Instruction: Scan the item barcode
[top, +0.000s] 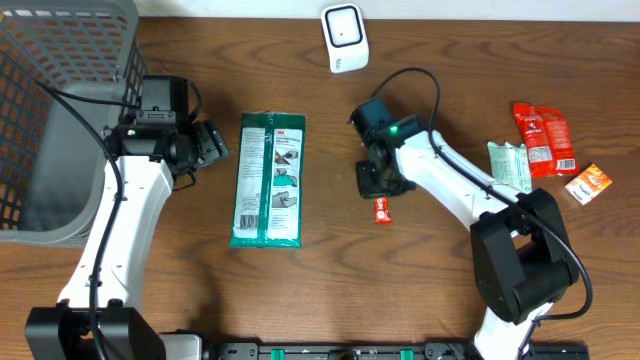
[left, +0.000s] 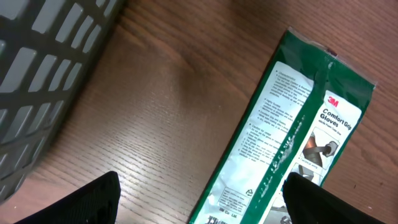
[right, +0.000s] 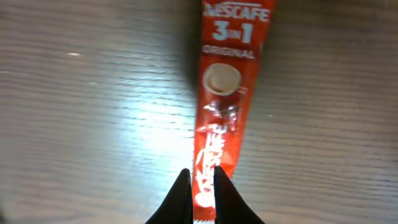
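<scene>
Shut at one end of the red coffee sachet (right: 219, 118), my right gripper (right: 203, 190) has its fingertips together. The sachet's long axis runs straight out from the fingertips, with the brand name at the far end. From overhead only a short red stub shows below the gripper, pointing toward the near edge of the tabletop (top: 330, 290). I cannot tell whether it rests on the wood or hangs just above it.

The right wrist view gives the print but no surroundings. Overhead shows the white scanner (top: 345, 38) at the far edge, well apart from the sachet, with my right gripper between them.

My left gripper (left: 205, 208) is spread wide, hovering beside the green glove pack (left: 292, 130), which lies lengthwise between the two arms. The grey basket (top: 60, 110) crowds the left corner. Several small packets (top: 543, 138) lie at the right.
</scene>
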